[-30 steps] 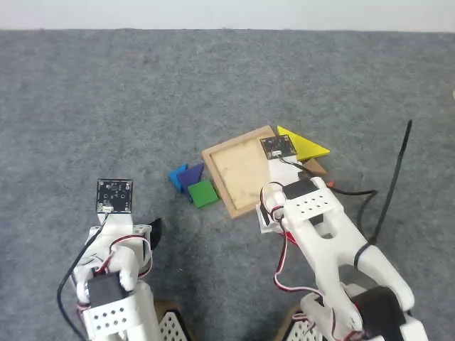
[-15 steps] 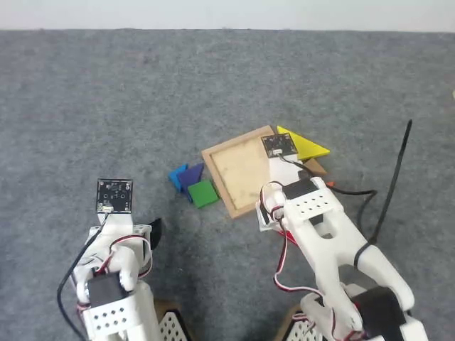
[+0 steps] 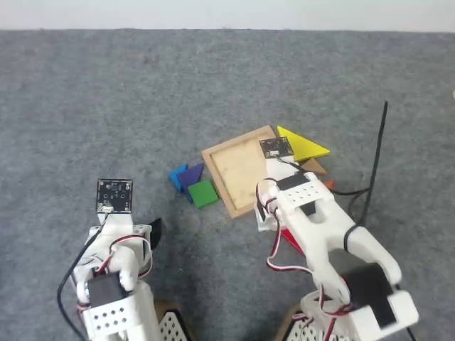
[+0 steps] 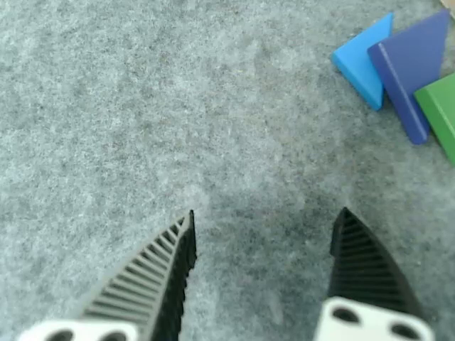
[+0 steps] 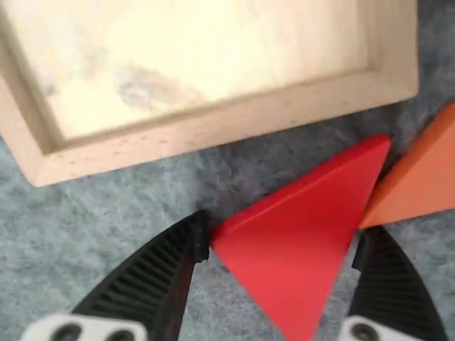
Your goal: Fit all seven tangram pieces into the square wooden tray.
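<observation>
The square wooden tray (image 3: 229, 190) lies mid-table with nothing in it, and its corner rim (image 5: 213, 131) is close in the right wrist view. My right gripper (image 5: 281, 241) is open just off that rim, its fingers either side of a red triangle (image 5: 298, 245). An orange piece (image 5: 419, 185) touches the red one. A yellow triangle (image 3: 304, 146) lies past the tray's far right corner. Left of the tray sit a light blue piece (image 3: 175, 176), a purple triangle (image 3: 192, 173) and a green square (image 3: 203, 193). My left gripper (image 4: 263, 227) hangs open over bare carpet, short of these.
Grey carpet covers the whole table. A brown piece (image 3: 316, 168) peeks out beside the right arm. A black cable (image 3: 375, 156) rises right of that arm. Both arm bases stand at the near edge.
The right arm has shifted a little toward the left and its base, and the red triangle now shows beneath it. Its black cable swung left. The left arm stayed still.
</observation>
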Motion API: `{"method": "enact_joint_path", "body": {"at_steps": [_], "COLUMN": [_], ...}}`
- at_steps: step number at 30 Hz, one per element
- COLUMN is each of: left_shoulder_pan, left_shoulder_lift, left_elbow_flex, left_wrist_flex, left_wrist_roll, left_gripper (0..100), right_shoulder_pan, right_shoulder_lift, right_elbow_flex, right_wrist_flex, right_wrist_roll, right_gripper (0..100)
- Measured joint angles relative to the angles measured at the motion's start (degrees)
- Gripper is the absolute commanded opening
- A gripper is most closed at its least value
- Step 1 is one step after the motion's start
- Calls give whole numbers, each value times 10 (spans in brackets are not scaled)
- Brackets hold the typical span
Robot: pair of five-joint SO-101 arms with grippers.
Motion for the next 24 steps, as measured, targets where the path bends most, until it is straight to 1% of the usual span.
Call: {"method": "enact_joint_path", "body": {"at_steps": [6,9,14,24], "left_shoulder_pan": [0,0,0,0], "left_shoulder_lift": [0,0,0,0], "left_elbow_flex": [0,0,0,0], "left_wrist_flex": [0,0,0,0], "left_wrist_roll": [0,0,0,0], "left_gripper": [298,298,298,298], "right_shoulder_pan": [-2,-2,-2,4], "right_shoulder_lift": [3,5,19,25], "right_elbow_flex": [0,0,-10,-15], "right_wrist_flex": [0,-1,-1,-1], "right_wrist_roll": [0,-18,-34,-35], "right_gripper": [314,313,222,217]}}
